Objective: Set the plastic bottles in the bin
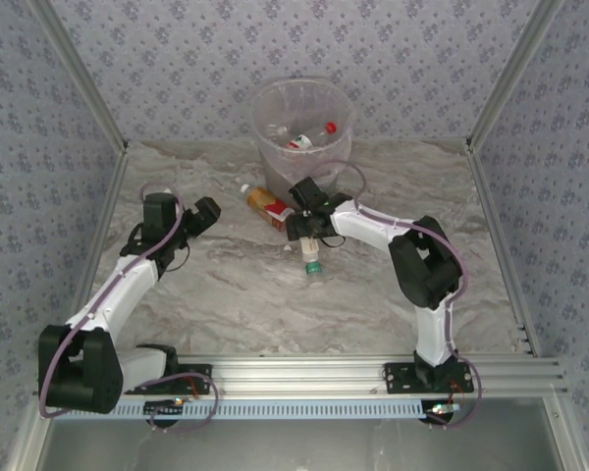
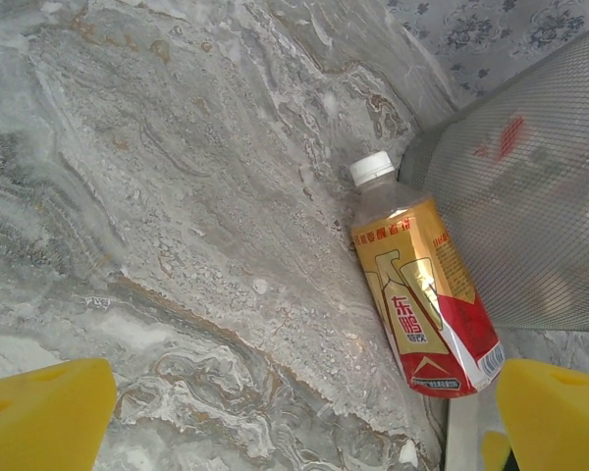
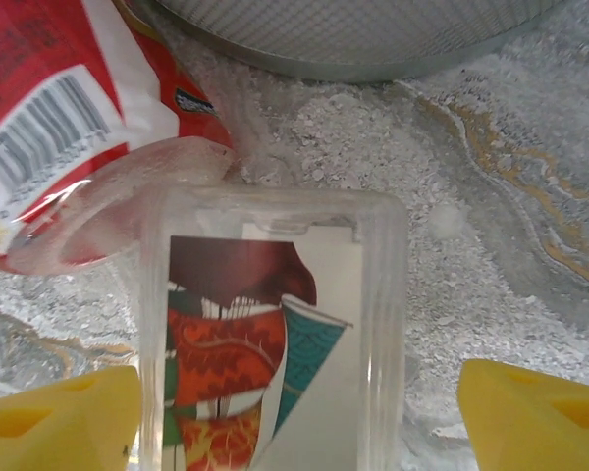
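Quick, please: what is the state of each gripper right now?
Left gripper: open, holding nothing.
Right gripper: open around a bottle, not closed on it; a gap shows on one side.

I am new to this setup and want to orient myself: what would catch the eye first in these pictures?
First comes the grey bin at the far middle of the marble table, lined with clear plastic, with a few bottles inside. Just in front of it lies a gold-and-red labelled bottle. Then the right arm's yellow fingers, spread open on either side of a clear green-capped bottle lying nearer the arms.
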